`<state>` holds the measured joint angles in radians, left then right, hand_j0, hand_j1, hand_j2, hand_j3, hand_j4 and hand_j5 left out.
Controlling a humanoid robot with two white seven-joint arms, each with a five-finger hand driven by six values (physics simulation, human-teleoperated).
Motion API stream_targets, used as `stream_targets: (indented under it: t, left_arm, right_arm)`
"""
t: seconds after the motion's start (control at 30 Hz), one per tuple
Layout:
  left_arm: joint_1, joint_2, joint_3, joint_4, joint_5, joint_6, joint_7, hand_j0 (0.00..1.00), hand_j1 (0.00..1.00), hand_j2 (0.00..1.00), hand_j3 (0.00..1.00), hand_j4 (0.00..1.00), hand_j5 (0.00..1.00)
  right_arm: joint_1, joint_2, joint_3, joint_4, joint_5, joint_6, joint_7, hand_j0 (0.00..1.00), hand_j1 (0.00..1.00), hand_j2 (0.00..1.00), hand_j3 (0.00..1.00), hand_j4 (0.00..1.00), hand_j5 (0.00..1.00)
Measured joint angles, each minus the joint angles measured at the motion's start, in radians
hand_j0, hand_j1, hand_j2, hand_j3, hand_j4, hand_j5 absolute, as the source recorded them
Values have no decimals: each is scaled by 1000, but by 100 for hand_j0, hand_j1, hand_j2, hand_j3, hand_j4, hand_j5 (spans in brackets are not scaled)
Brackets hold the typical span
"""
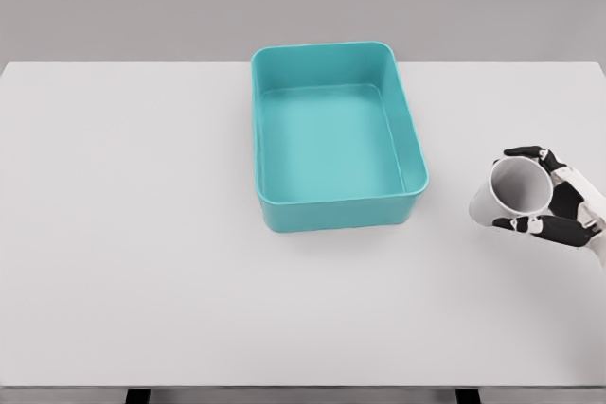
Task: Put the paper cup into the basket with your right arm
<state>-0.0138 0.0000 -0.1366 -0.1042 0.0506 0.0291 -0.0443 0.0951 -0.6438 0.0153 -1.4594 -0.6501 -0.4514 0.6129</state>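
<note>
A white paper cup [509, 192] is upright at the right of the table, its open mouth facing up. My right hand [544, 188] comes in from the right edge and is shut on the cup, with dark-tipped fingers [526, 152] over its top and the thumb under its rim. The teal basket [270, 139] stands empty at the middle back of the white table, to the left of the cup and apart from it. The left arm does not show.
The white table [142, 234] spans the whole view, with its front edge near the bottom of the picture. Nothing else lies on it.
</note>
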Motion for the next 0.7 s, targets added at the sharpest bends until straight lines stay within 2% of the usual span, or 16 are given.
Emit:
stream_targets:
  t: [0.37, 0.7]
  left_arm:
    - [0, 0, 0, 0, 0, 0, 0, 100, 100, 100, 100, 100, 100]
    - [0, 0, 0, 0, 0, 0, 0, 100, 100, 100, 100, 100, 100]
  right_arm:
    - [-153, 18, 2, 4, 74, 1, -1, 42, 42, 42, 42, 42, 42]
    - [-341, 136, 9, 31, 262, 1, -1, 41, 41, 41, 41, 41, 41]
